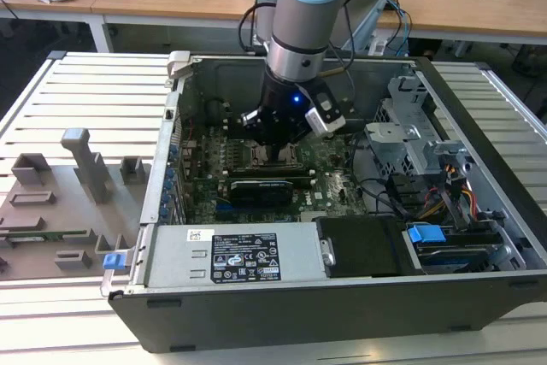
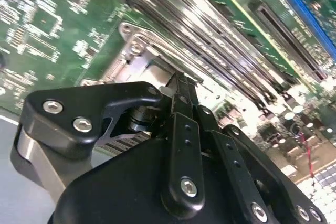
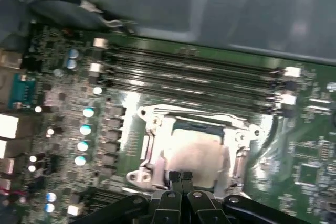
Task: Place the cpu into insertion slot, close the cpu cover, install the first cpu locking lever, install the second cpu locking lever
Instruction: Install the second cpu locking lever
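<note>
The gripper (image 3: 181, 178) has its two fingertips pressed together, nothing visibly pinched between them, and their tips rest at the near edge of the cpu cover (image 3: 157, 153). That silvery frame lies flat over the insertion slot (image 3: 197, 125), and through its cut-out the pale top of the cpu (image 3: 197, 156) shows, seated in the socket. In the second wrist view the closed fingers (image 2: 181, 103) meet the metal frame beside the long memory slots (image 2: 210, 35). The socket sits toward the back of the green motherboard (image 1: 329, 179), inside an open computer case (image 1: 479, 126) lying on a slatted table (image 1: 94, 91); wooden desks (image 1: 479, 6) stand behind.
</note>
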Tool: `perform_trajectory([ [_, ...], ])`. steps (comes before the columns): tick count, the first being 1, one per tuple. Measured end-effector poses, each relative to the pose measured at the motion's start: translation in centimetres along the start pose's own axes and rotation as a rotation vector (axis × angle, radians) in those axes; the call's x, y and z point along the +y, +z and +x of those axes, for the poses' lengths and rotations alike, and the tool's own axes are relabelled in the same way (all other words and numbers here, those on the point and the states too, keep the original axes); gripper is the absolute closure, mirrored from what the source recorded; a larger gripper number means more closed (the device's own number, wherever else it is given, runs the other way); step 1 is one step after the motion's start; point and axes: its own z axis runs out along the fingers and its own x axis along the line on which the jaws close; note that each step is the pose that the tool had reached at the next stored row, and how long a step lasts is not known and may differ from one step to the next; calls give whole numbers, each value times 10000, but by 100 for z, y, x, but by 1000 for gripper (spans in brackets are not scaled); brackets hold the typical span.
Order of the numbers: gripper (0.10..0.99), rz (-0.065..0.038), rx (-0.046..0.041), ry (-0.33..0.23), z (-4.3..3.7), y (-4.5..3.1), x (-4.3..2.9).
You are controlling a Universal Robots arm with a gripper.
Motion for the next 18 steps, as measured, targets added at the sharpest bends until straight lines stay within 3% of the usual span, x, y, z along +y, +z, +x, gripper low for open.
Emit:
perform_trajectory([
  [2, 980, 81, 18, 8, -21, -22, 18],
  [4, 980, 206, 37, 18, -13, -174, 35],
  [9, 980, 234, 42, 23, 16, -474, 41],
  [11, 980, 236, 43, 23, 20, -515, 42],
  [18, 980, 235, 42, 22, 20, -523, 42],
])
